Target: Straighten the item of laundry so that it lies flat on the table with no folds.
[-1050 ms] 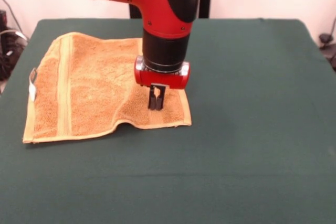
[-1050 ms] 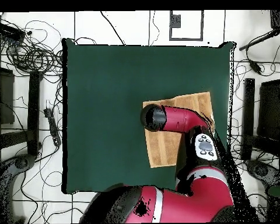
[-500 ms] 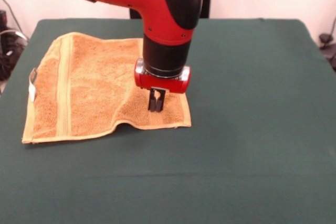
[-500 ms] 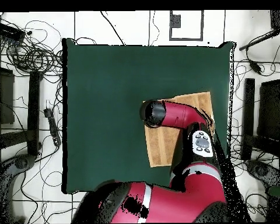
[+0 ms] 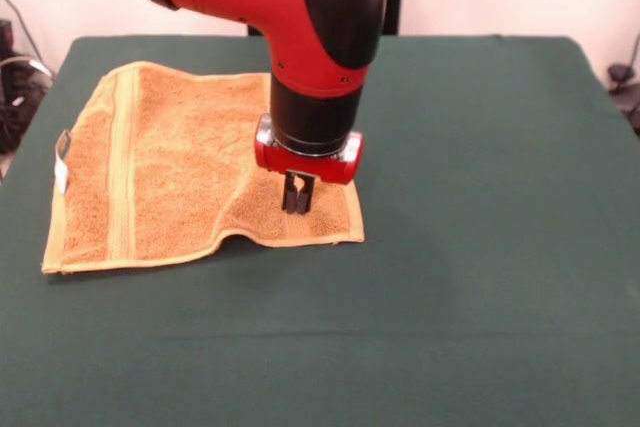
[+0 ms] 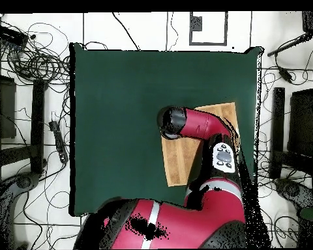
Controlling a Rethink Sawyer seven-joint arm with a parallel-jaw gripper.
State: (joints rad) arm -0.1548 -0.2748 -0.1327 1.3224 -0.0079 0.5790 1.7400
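Front view: The worktop (image 5: 480,247) has a dark green cloth-like surface, with a pale wall behind it. The orange-yellow towel (image 5: 170,177) lies on the worktop's left half, spread mostly flat; a ripple lifts its near edge. A small white tag (image 5: 62,172) sits on its left edge. The claw (image 5: 296,197) stands upright on the towel near its right near corner, fingers pressed together, tips touching the terry.

Overhead view: The arm (image 6: 198,127) covers part of the towel (image 6: 178,166). Cables (image 6: 29,58) lie on the white floor (image 6: 120,26) around the worktop (image 6: 120,117).
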